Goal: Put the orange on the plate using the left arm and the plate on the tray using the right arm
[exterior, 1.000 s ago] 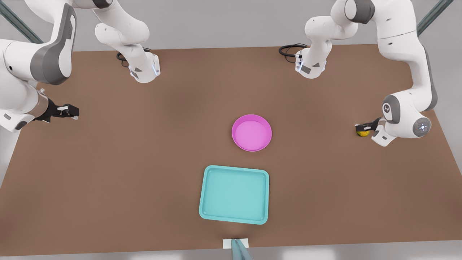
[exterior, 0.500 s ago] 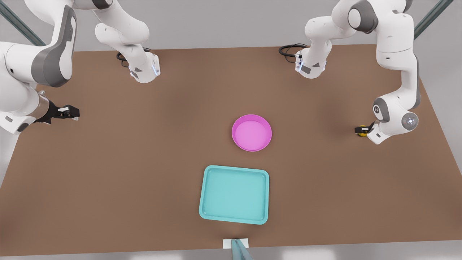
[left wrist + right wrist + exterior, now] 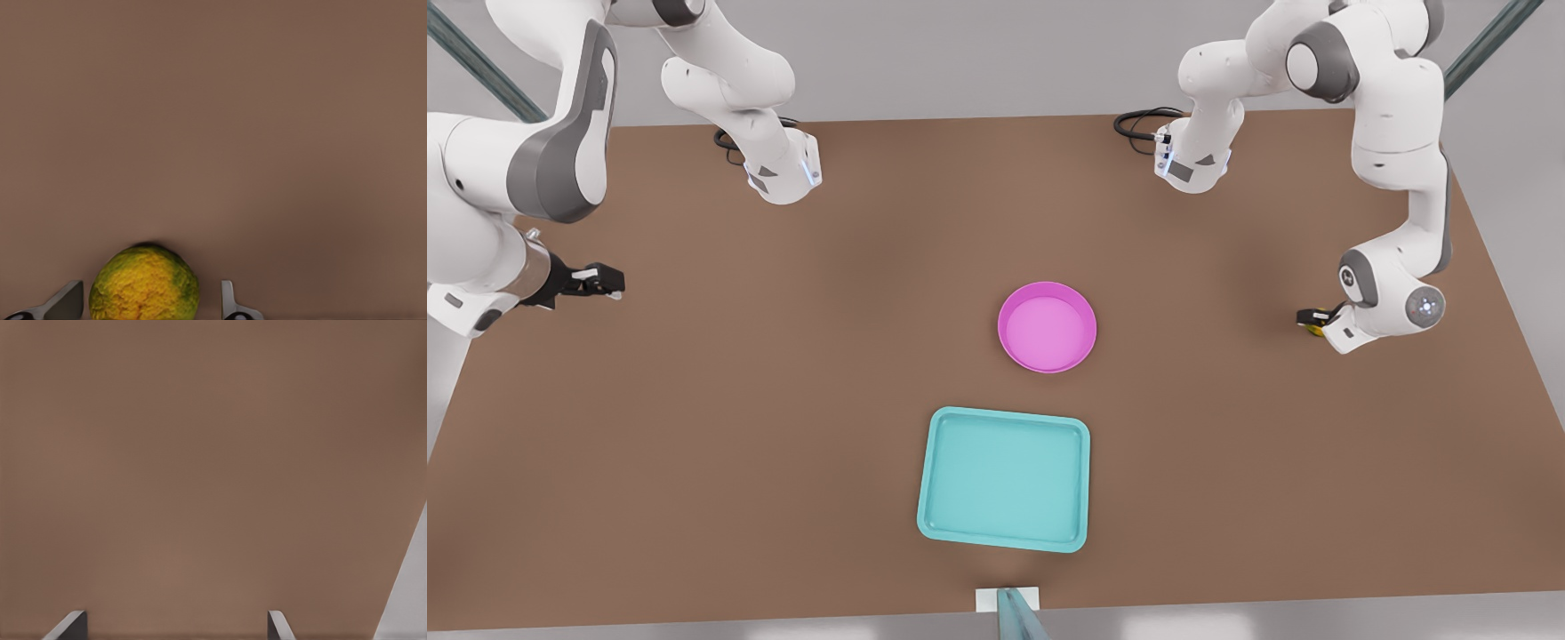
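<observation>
**No readable text anywhere**

Nothing legible is showing in any view. The tray (image 3: 1003,479), the plate (image 3: 1047,326), the orange (image 3: 144,284) and the counter (image 3: 783,400) are carrying no words, labels, brands or numbers. Small marks are appearing on the white arm housings in the front view, but they are proving too small to read.

The front view looks steeply down across the whole table (image 3: 783,400). Each wrist view looks past its fingertips at the tabletop, close up; the left wrist view shares the orange (image 3: 144,283) between its fingertips with the front view
</observation>
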Robot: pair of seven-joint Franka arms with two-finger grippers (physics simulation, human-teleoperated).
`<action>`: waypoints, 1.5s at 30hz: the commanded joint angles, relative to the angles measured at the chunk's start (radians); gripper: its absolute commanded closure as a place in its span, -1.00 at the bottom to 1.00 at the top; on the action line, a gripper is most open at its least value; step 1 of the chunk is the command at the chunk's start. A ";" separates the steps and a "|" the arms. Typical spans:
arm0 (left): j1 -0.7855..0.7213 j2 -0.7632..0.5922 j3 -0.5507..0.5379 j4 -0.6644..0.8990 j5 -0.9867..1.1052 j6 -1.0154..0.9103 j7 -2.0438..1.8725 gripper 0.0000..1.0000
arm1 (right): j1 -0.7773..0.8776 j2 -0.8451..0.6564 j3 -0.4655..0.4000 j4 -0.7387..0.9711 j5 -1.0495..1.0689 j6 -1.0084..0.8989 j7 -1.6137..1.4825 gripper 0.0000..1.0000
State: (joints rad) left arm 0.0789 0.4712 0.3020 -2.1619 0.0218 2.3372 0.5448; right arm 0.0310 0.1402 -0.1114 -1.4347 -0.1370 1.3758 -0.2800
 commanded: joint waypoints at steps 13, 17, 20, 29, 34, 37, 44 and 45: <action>0.001 0.032 0.000 0.008 -0.008 0.036 0.106 -0.50 | -0.008 0.007 -0.001 0.000 0.002 -0.001 -0.013 -1.00; -0.001 0.020 0.000 0.008 -0.008 0.017 0.090 -0.28 | -0.010 0.009 -0.001 0.002 0.002 0.000 -0.015 -1.00; -0.021 -0.057 -0.001 0.013 -0.008 -0.096 0.009 -0.28 | -0.011 0.009 -0.001 0.002 0.002 -0.001 -0.018 -1.00; -0.781 0.115 -0.089 0.510 -0.174 -0.483 -0.810 -0.31 | -0.011 0.009 -0.001 -0.001 0.001 -0.001 -0.015 -1.00; -0.872 0.204 -0.189 0.605 -0.175 -0.481 -1.066 -0.32 | -0.011 0.010 -0.002 -0.001 0.001 -0.001 -0.016 -1.00; -0.883 0.221 -0.192 0.603 -0.175 -0.498 -1.091 -1.00 | -0.011 0.012 -0.002 -0.001 0.001 0.000 -0.013 -1.00; -0.869 -0.049 0.113 0.950 -0.167 -1.183 -0.961 -1.00 | 0.122 0.025 0.001 -0.225 0.189 0.104 0.060 -1.00; -0.864 -0.052 0.198 1.040 -0.174 -1.259 -0.846 -1.00 | 0.174 0.033 0.001 -0.272 0.221 0.182 0.116 -1.00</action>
State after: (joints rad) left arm -0.7886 0.4326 0.4680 -1.1955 -0.1492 1.5297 -0.1286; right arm 0.1648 0.1802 -0.1112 -1.6708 -0.0091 1.4338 -0.2734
